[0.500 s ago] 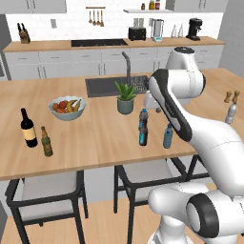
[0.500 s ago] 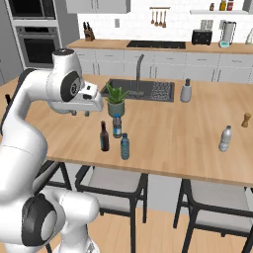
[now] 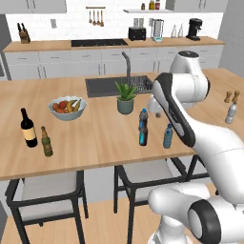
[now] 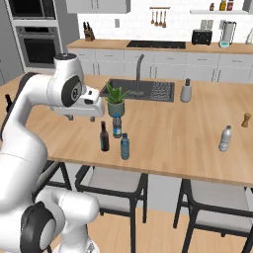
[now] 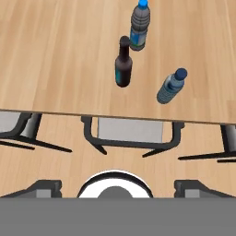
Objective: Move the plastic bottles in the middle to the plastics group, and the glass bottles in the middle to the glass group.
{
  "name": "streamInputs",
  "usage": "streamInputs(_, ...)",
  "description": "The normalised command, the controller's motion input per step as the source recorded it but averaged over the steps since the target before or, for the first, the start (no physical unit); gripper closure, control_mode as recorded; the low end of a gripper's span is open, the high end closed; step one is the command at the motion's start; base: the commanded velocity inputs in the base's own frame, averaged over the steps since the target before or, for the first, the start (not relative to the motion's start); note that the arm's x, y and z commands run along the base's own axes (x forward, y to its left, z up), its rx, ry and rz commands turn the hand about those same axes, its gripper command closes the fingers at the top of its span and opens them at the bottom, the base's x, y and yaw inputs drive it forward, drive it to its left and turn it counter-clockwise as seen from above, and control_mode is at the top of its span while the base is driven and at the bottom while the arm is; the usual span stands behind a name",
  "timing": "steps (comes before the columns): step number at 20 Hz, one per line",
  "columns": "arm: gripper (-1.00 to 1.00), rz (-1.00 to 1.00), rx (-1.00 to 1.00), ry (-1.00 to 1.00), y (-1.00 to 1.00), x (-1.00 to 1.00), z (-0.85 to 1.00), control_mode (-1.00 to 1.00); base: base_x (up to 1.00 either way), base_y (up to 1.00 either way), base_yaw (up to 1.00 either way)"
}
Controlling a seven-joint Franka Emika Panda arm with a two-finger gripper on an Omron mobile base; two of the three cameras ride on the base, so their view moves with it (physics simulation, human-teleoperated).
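Three small bottles stand in the middle of the island. The dark glass bottle [image 4: 104,137] [image 5: 123,64] with a blue label stands to the left of the two blue plastic bottles [image 4: 117,126] [image 4: 125,147] [image 5: 139,25] [image 5: 171,86]. In the left base view the glass bottle [image 3: 143,137] overlaps one plastic bottle [image 3: 143,116], and the other plastic bottle [image 3: 167,136] stands to its right. My gripper [image 4: 81,117] [image 3: 155,110] [image 5: 117,189] hangs open above the counter beside them, holding nothing. The wine bottle [image 3: 28,127] and olive-green bottle [image 3: 46,142] stand far left. The pale clear-grey bottle [image 3: 231,113] [image 4: 225,138] stands far right.
A potted plant [image 3: 125,97] and the sink [image 3: 107,87] lie just behind the middle bottles. A fruit bowl [image 3: 67,108] sits left of centre. Brown shakers [image 3: 228,96] and a grey soap dispenser [image 4: 186,91] are on the right. Stools [image 5: 131,133] stand under the counter's near edge.
The hand has shifted only slightly above the counter. All the bottles stand where they were.
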Motion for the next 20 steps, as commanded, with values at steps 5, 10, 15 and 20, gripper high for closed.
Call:
streamInputs(5,-1.0,0.03,-0.02,0.0,-0.16,0.0,-0.41,-1.0,0.0,0.0,0.0)
streamInputs(10,-1.0,0.0,-0.02,0.0,-0.07,0.49,-0.32,-1.0,0.0,0.0,0.0)
streamInputs(15,-1.0,0.0,0.0,0.0,0.07,0.7,-0.14,-1.0,0.0,0.0,0.0)
streamInputs(20,-1.0,0.0,0.0,0.0,0.22,0.82,-0.08,-1.0,0.0,0.0,0.0)
